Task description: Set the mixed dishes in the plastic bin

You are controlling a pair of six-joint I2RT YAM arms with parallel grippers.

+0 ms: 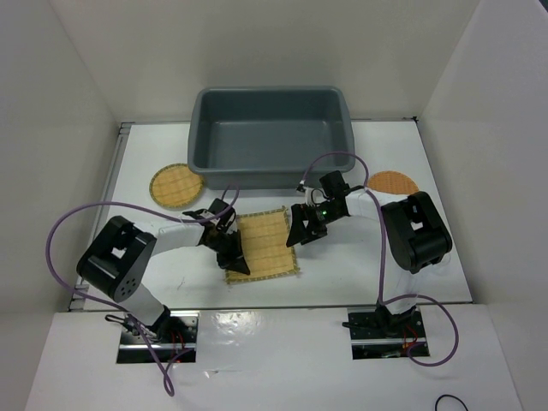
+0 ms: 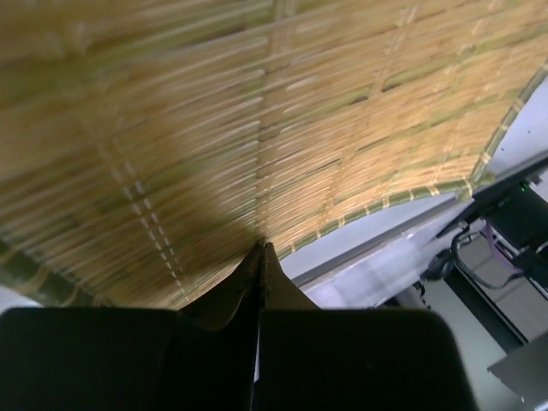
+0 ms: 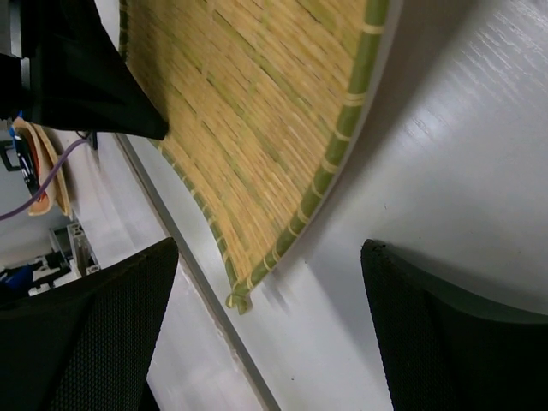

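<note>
The square yellow slatted bamboo mat [image 1: 265,246] lies in front of the dark grey plastic bin [image 1: 270,137]. My left gripper [image 1: 238,259] is at the mat's left edge. In the left wrist view its tips [image 2: 263,248] are pressed together on the edge of the mat [image 2: 257,111], which bows upward. My right gripper [image 1: 298,235] is open at the mat's right edge; the mat's corner [image 3: 244,295] lies in front of its fingers [image 3: 103,334]. The yellow dark-rimmed woven disc [image 1: 175,185] lies left of the bin, the orange-brown woven disc [image 1: 393,182] right of it. No glasses are in view.
The bin is empty and stands against the back wall. White walls close in the table on the left, right and back. The right arm's upper link [image 1: 415,229] stands just in front of the orange-brown disc. Purple cables loop over both arms.
</note>
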